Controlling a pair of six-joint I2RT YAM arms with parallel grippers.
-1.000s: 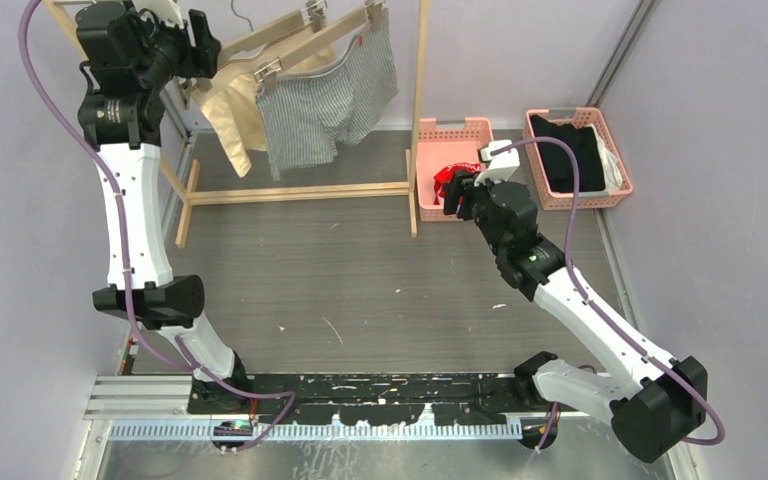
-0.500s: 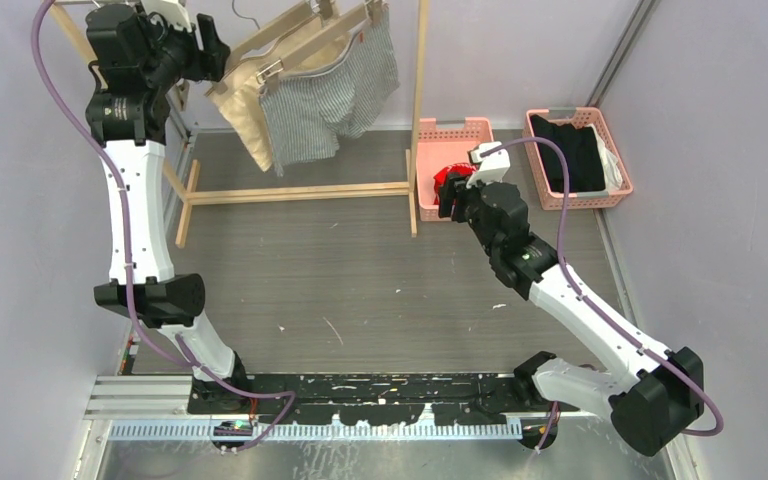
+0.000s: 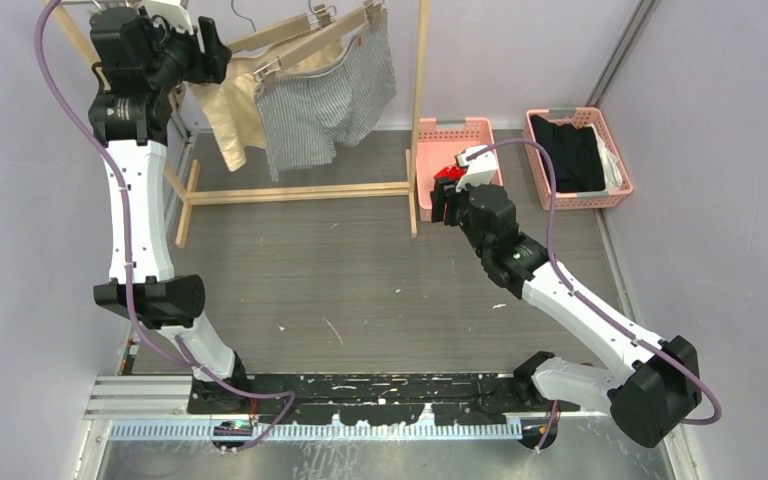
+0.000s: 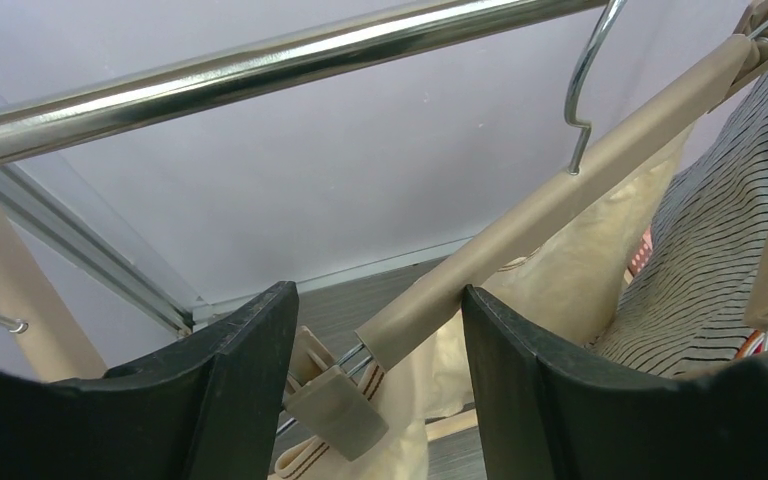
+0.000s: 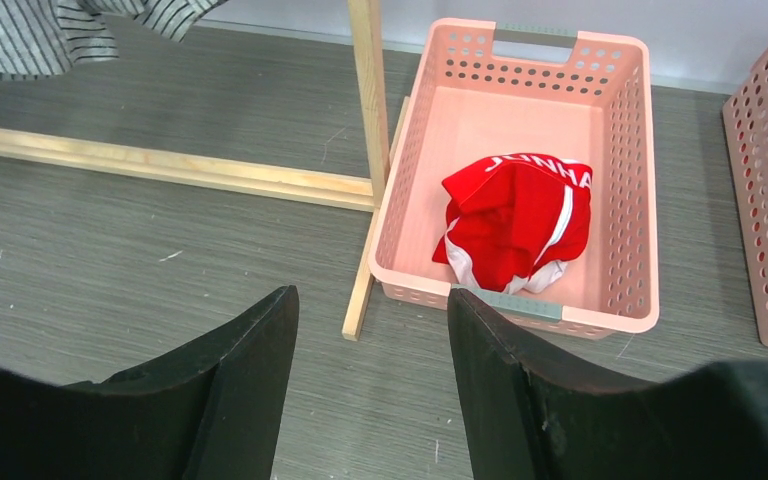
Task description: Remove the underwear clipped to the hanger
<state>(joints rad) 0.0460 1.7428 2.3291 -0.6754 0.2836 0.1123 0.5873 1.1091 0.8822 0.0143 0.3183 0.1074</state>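
right gripper (image 5: 370, 296) backs away spread and empty, red pair (image 5: 516, 222) sits in the basket (image 5: 520, 303). left gripper (image 4: 375, 292), also spread, now straddles the beige pair's (image 4: 570, 262) hanger (image 4: 560, 188).

Right gripper (image 5: 368, 300) edged left, still over the pink basket (image 5: 520, 55). Left gripper (image 4: 375, 300) edged right toward the low end of the wooden hanger (image 4: 560, 195). Hanger, beige underwear (image 3: 222, 110) and pinstriped boxer briefs (image 3: 315, 105) swung right, then back left.
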